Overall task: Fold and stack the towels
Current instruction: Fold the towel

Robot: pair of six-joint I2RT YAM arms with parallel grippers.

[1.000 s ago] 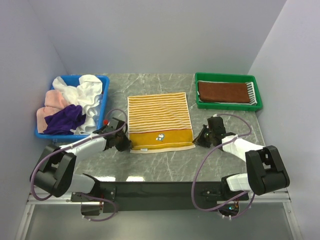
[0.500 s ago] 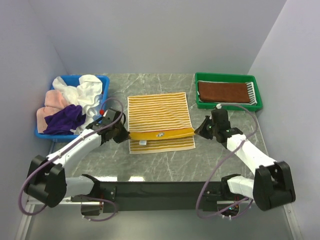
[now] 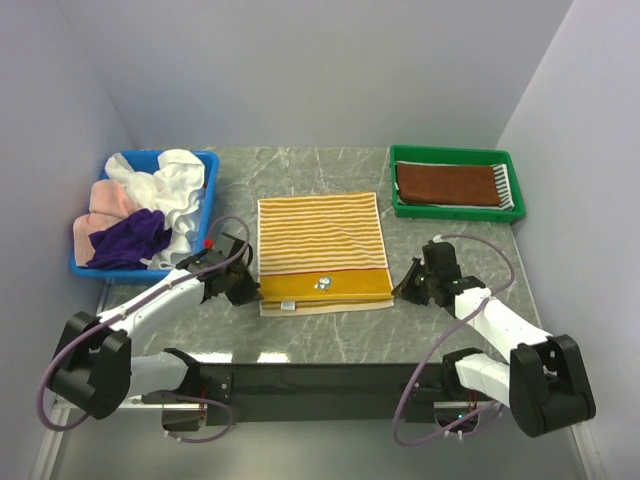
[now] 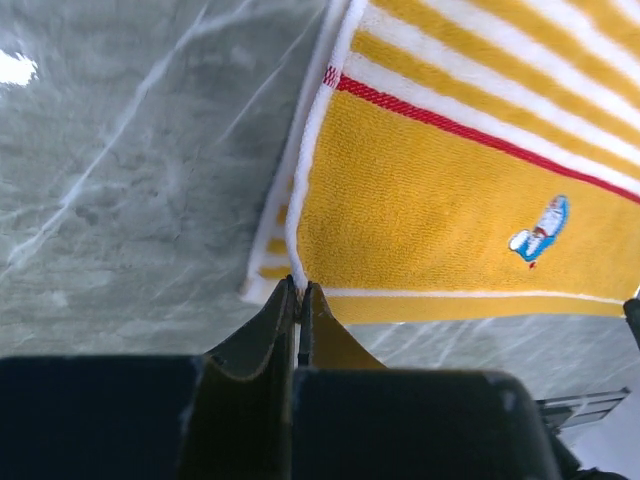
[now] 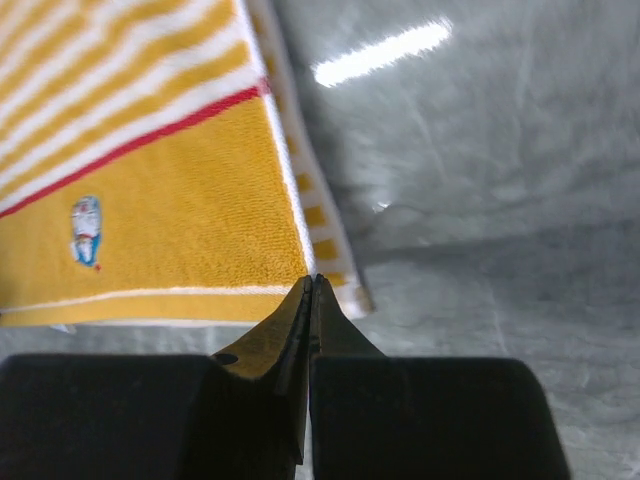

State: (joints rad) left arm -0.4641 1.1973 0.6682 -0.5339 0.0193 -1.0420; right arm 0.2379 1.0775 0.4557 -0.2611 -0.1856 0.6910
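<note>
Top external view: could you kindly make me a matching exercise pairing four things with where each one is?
Things:
1. yellow striped towel
2. brown towel
3. purple towel
4. right hand

Places:
A. in the green tray
B. shut on the yellow striped towel's near right corner
C. in the blue bin
D. spread on the table, between bin and tray

Pairs: 1-D, 2-A, 3-C, 4-B.

White-and-black arms [image 3: 150, 297], looping purple cables [image 3: 472, 238]
</note>
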